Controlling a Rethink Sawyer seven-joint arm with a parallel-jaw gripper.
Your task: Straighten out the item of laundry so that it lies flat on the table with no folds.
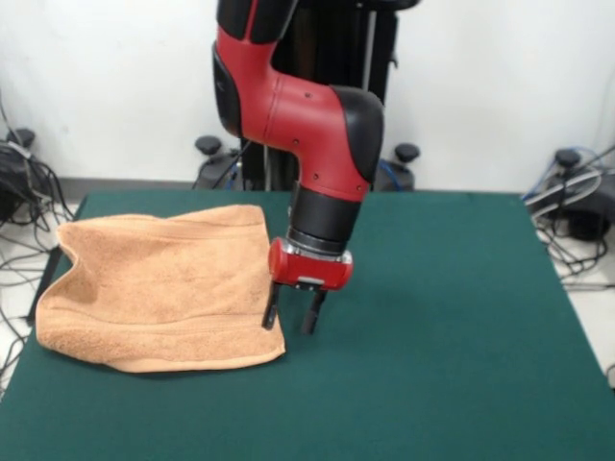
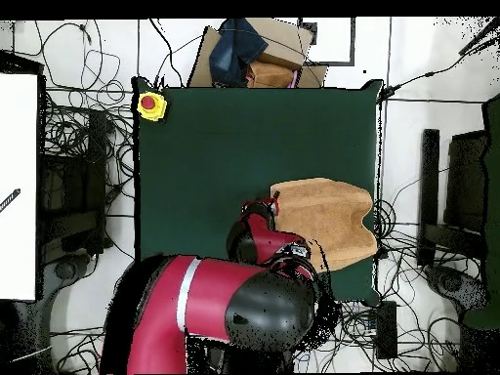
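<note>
a peach-orange towel (image 1: 163, 288) with a looped terry texture and a flat, smoother band along its near hem lies on a dark green counter (image 1: 432, 365). the robot arm (image 1: 298, 115) is glossy red with black joints; its pincer (image 1: 292, 315) has a red housing, a small silver plate and black fingers. in the overhead view, a yellow box with a red button (image 2: 150, 104) sits at one counter corner.

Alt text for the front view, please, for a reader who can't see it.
A peach-orange towel lies rumpled on the left part of a dark green table, its left side reaching the table's edge. A red and black arm comes down from above, its open gripper at the towel's right edge.
</note>
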